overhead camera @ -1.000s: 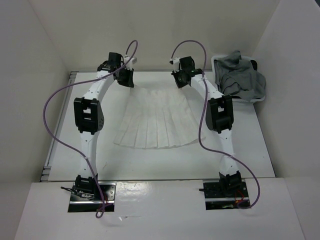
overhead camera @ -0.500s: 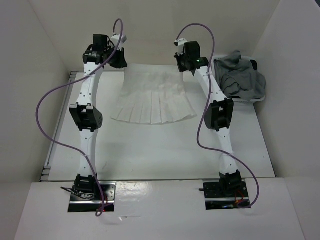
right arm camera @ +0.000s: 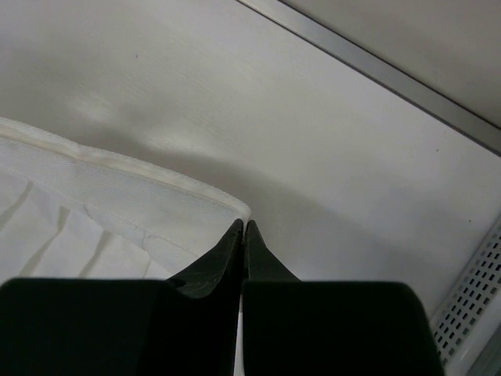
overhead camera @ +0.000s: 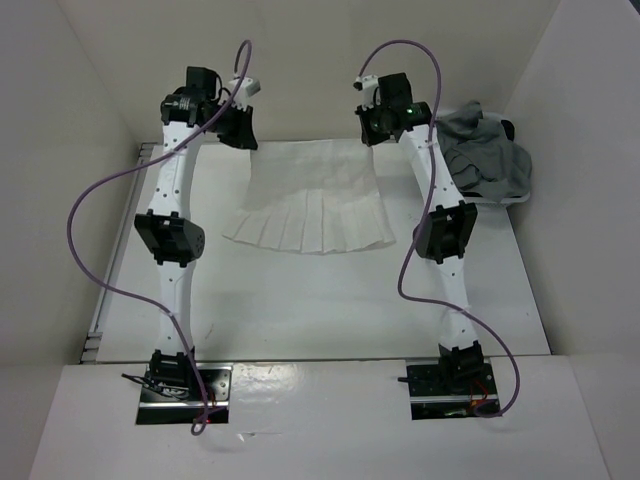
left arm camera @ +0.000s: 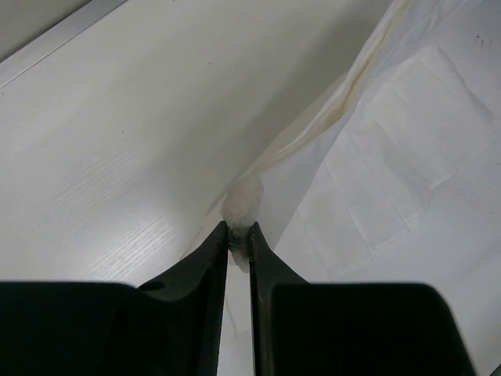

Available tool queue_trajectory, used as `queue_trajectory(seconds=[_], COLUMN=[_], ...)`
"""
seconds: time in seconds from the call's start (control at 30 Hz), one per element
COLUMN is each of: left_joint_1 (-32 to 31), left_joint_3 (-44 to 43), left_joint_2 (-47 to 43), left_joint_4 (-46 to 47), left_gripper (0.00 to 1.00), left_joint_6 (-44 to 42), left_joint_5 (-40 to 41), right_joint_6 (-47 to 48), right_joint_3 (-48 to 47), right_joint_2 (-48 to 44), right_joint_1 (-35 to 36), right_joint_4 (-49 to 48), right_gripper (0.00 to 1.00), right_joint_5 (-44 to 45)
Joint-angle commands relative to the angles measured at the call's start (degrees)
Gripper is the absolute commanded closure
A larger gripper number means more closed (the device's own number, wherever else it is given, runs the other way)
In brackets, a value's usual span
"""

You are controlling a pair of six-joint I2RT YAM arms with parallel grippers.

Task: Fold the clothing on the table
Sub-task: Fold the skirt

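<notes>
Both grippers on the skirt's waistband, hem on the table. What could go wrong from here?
1. Left gripper pinches only a small bunched tip of the skirt; it could slip out under tension.
2. Right gripper holds just the waistband's very corner; same risk.
3. The grey garments lie close beside it; a sideways swing might snag them.

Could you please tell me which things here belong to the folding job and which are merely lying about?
Job in hand: white pleated skirt; table; left tool and right tool, each shut on the skirt.
Lying about: grey garments; perforated bin.
</notes>
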State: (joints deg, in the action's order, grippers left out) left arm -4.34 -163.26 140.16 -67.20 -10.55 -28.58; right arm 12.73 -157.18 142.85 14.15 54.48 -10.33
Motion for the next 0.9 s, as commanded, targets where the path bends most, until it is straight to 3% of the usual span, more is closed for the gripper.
queue_trajectory(seconds=[0.0,0.37,0.47,0.5,0.53,0.57,0.6,0.63,0.67,0.87], left_joint_1=[-0.58,-1.11,-1.11,-1.63,-2.33,-3.21,-4.18,-5.49,-5.51,-4.19], left_joint_3=[0.83,6.98,15.13,19.86,33.22,40.93,47.79,56.73,58.3,62.26], left_joint_2=[-7.61,-12.62,-17.69,-20.42,-27.76,-31.92,-35.71,-40.7,-41.62,-42.15], left_joint_4=[-1.97,-7.15,-3.58,-0.51,3.53,13.4,17.85,23.11,23.17,22.45], left_gripper=[1.0,1.0,1.0,1.0,1.0,1.0,1.0,1.0,1.0,1.0], left_joint_6=[-1.93,-6.07,-7.12,-7.12,-5.29,-4.67,-4.66,-3.7,-3.0,-2.46], left_joint_5=[-0.25,-1.3,-1.3,-0.17,1.66,4.21,9.89,11.34,11.35,7.04], right_joint_6=[0.98,5.64,6.34,6.34,6.34,5.38,4.85,4.85,4.85,3.0], right_joint_3=[-3.48,-0.59,3.54,6.07,15.32,22.64,38.29,44.45,47.9,55.92], right_joint_2=[-6.0,-11.18,-13.81,-15.56,-18.1,-26.05,-31.0,-35.23,-40.05,-42.03], right_joint_1=[-0.09,4.57,5.97,5.97,6.5,7.55,8.25,10.35,11.06,10.19], right_joint_4=[5.11,13.37,13.99,10.94,7.43,2.18,-4.49,-15.17,-17.37,-19.31], right_gripper=[1.0,1.0,1.0,1.0,1.0,1.0,1.0,1.0,1.0,1.0], right_joint_5=[-0.57,-2.59,-3.82,-3.82,-3.82,-0.69,1.6,4.32,6.61,3.82])
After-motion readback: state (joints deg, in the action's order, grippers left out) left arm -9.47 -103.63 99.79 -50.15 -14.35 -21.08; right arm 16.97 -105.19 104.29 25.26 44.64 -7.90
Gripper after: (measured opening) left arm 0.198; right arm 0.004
